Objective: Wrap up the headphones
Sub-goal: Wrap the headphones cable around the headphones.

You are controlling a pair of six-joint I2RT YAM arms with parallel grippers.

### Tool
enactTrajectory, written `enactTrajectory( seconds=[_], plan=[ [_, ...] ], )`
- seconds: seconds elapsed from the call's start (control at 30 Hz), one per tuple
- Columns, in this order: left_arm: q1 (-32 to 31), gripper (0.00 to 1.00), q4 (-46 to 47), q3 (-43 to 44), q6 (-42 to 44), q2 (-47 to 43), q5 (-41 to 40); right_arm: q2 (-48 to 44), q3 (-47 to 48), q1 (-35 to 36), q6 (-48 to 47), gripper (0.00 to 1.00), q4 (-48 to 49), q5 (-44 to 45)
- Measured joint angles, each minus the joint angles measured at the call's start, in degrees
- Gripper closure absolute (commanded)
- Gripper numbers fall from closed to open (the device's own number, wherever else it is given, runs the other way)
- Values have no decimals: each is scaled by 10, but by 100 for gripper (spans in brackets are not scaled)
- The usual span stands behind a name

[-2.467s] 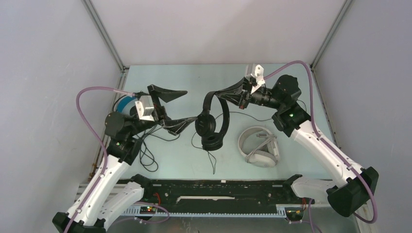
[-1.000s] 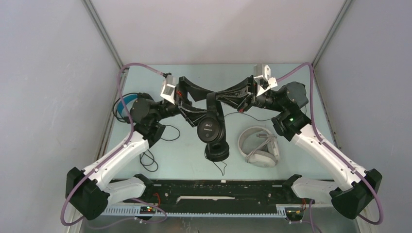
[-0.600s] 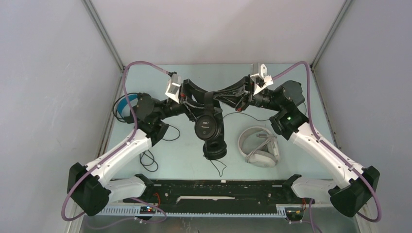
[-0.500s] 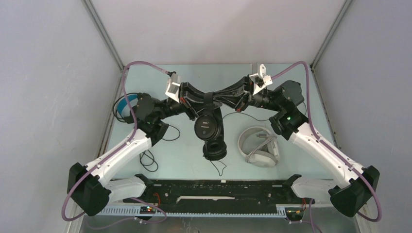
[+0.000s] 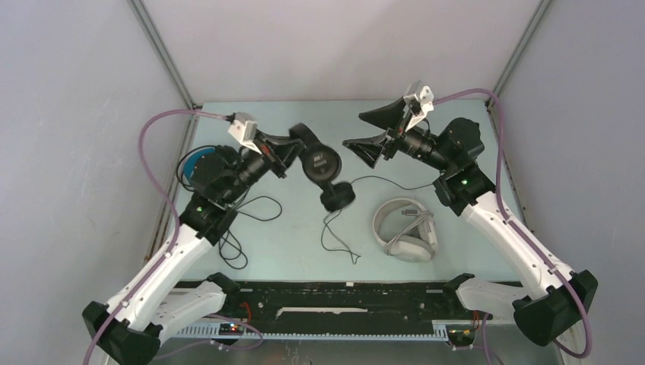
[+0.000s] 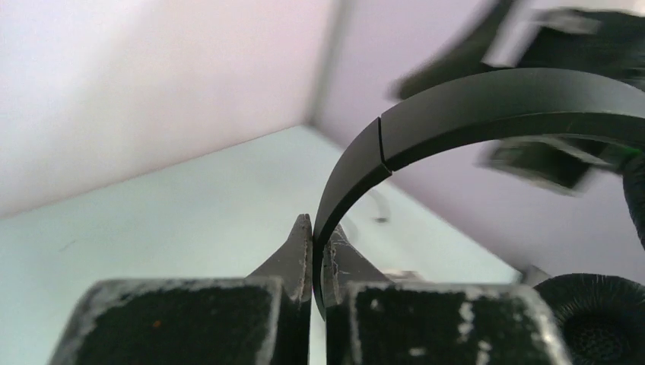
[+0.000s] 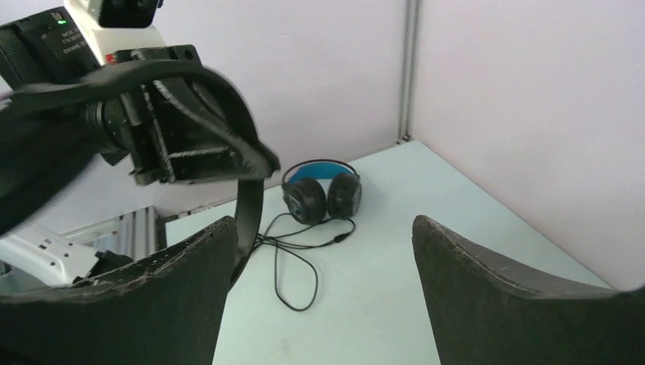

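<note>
My left gripper is shut on the thin headband of the small black headphones, held above the table. Their lower earcup hangs to the right, and the cable trails down onto the table. My right gripper stands wide open just right of them, with nothing between its fingers. The white headphones lie on the table at the right. The black headphones with blue lining lie at the back left, partly hidden by my left arm in the top view.
A loose loop of black cable from the blue-lined headset lies on the table by my left arm. Grey walls close in the table at the back and both sides. A black rail runs along the near edge.
My left gripper shut on the headband while the right one opened and let go. The left arm then drew the black headphones toward the back and tilted them; the right gripper backed off right.
</note>
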Motion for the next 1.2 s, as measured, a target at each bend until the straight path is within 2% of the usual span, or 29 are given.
enactTrajectory(
  seconds=[0.13,0.23,0.37,0.57,0.93,1.07,1.2],
  plan=[
    [51,100,-143,28,28,-11,-143,-17,-14,-15,-1,16,-16,22],
    [94,100,-255,83,43,8,-233,-38,-39,-17,0,18,-19,18],
    [139,100,-361,171,47,40,-292,-59,-73,13,-9,18,-20,10],
    [147,100,-460,257,46,57,-291,-35,-87,85,-61,17,-23,19],
    [147,100,-558,318,46,61,-259,43,-123,107,-180,15,8,31],
    [147,100,-582,332,45,63,-238,75,-123,116,-207,21,19,20],
    [147,100,-601,367,41,75,-221,92,-143,118,-212,35,43,20]
  ],
)
